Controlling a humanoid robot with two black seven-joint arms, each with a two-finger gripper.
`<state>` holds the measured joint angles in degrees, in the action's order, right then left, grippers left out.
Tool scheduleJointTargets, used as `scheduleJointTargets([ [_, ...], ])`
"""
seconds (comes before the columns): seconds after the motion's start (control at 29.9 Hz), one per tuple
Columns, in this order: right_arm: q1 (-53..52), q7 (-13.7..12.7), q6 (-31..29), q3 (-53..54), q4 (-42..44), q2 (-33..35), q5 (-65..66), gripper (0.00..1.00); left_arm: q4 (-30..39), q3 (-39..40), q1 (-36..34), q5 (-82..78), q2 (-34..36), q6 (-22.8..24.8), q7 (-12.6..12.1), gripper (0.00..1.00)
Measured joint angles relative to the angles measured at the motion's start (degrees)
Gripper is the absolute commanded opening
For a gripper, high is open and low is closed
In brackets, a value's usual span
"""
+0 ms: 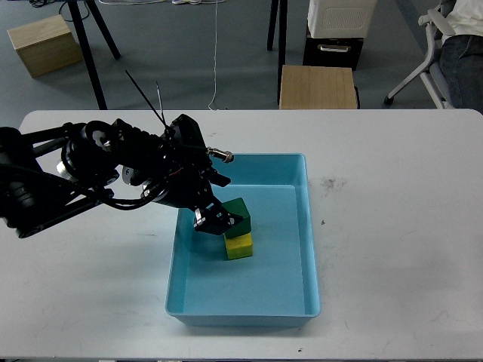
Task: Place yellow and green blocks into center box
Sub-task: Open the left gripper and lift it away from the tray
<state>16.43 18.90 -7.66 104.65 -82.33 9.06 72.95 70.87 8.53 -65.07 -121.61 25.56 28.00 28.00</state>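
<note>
A green block (238, 213) rests on top of a yellow block (239, 246), both inside the light blue box (306, 226) at the table's middle. My left gripper (215, 221) hangs just left of the green block, at the box's left wall. Its fingers look spread, and a dark fingertip (226, 219) overlaps the block's left edge. It holds nothing that I can see. My right gripper is out of view.
The white table (392, 226) carries the box. Beyond its far edge stand a wooden stool (318, 87), a wooden crate (45, 44), stand legs, and an office chair (445, 45) with a seated person.
</note>
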Motion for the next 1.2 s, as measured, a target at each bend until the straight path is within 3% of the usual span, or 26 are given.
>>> scheduleJointTargets([
  [0.17,-0.2,0.1,-0.1,-0.1,-0.4,0.3,0.0,0.99,3.3,1.5,-0.1,6.1,3.0,0.0,0.0,1.0],
  [0.4,-1.4,0.9,-0.2,-1.7,-1.0,0.3,0.0,0.99,7.1,13.2,2.8,19.7,5.3,0.0,0.0,1.0],
  [0.6,-4.3,4.4,-0.5,-4.4,-3.5,-0.1,-1.1,0.99,6.8,29.8,16.0,39.8,4.1,0.0,0.0,1.0],
  [0.67,-6.0,4.7,-0.6,-6.3,-4.2,-0.5,-2.0,0.99,7.0,32.8,21.1,45.5,2.5,-3.9,0.0,1.0],
  [0.8,-10.5,4.4,-1.0,-10.6,-4.7,-2.0,-10.5,0.99,8.3,35.1,29.5,56.5,-0.5,-19.0,0.0,1.0],
  [0.94,-15.3,3.1,-1.4,-15.8,-4.6,-2.1,-27.2,0.99,10.7,40.1,38.6,67.0,-5.2,-23.4,-0.2,1.0],
  [1.0,-17.0,2.0,-1.6,-17.9,-4.4,-1.8,-36.7,0.99,11.3,44.3,43.7,71.8,-8.5,-23.7,-2.2,1.0],
  [1.14,-18.1,-1.1,-2.6,-19.9,-4.2,-1.5,-53.2,0.99,11.8,50.7,51.3,84.1,-14.3,-23.9,-8.6,1.0],
  [1.2,-17.9,-3.0,-3.7,-20.1,-4.1,-1.5,-59.8,0.99,11.9,51.9,54.1,92.8,-15.5,-23.7,-9.8,1.0],
])
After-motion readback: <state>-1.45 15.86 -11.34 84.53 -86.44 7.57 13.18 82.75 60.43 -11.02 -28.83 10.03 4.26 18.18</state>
